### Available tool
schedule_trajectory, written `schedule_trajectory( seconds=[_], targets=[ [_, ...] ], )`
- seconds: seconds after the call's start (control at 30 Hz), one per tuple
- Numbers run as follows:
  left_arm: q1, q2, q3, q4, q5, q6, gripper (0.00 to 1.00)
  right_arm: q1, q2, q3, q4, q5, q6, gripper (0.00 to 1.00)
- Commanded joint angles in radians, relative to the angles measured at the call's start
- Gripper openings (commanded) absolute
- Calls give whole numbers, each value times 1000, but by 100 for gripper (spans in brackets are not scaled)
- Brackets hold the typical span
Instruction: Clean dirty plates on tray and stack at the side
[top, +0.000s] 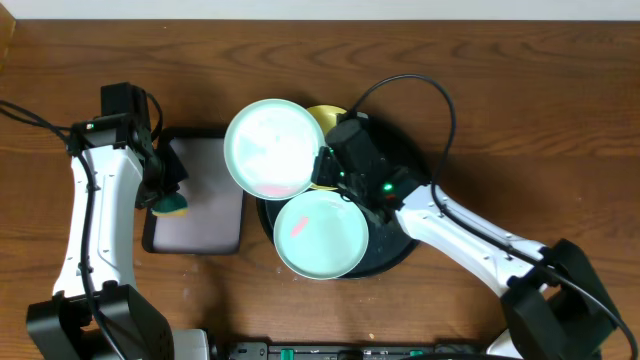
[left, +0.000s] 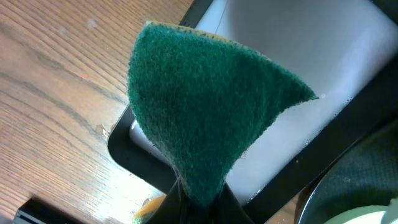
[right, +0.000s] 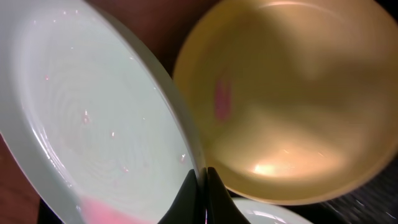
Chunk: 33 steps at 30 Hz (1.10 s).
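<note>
My right gripper (top: 322, 168) is shut on the rim of a mint plate (top: 270, 148) and holds it lifted, over the left edge of the round black tray (top: 408, 150). That plate (right: 93, 124) has a pink smear at its lower edge. A second mint plate (top: 322, 235) with a pink smear lies on the tray's front. The pale yellow plate (top: 328, 117) lies behind, mostly hidden; it shows a pink smear in the right wrist view (right: 292, 93). My left gripper (top: 168, 196) is shut on a green sponge (left: 205, 106) over the rectangular tray.
A smaller rectangular black-rimmed tray (top: 200, 230) with a grey floor lies left of the round tray, under the sponge. Its black rim (left: 134, 158) shows in the left wrist view. Cables run across the wooden table (top: 500, 80) at left and right.
</note>
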Motion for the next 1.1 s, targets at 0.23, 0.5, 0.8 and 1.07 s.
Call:
schedule_trajectory(
  seconds=[0.23,0.5,0.8,1.07],
  targets=[
    [1,-2,-6,-3,-3,6,7,63,56,13,160,146,41,2],
    [1,-2,-6,-4,-3,6,7,80,65,65,187,214,41,2],
    [1,-2,-6,-3,-3,6,7,62,58,90,161,152,41,2],
    [1,-2,-6,-3,-3,6,7,-99,-61,91,-60,-60,3,1]
  ],
)
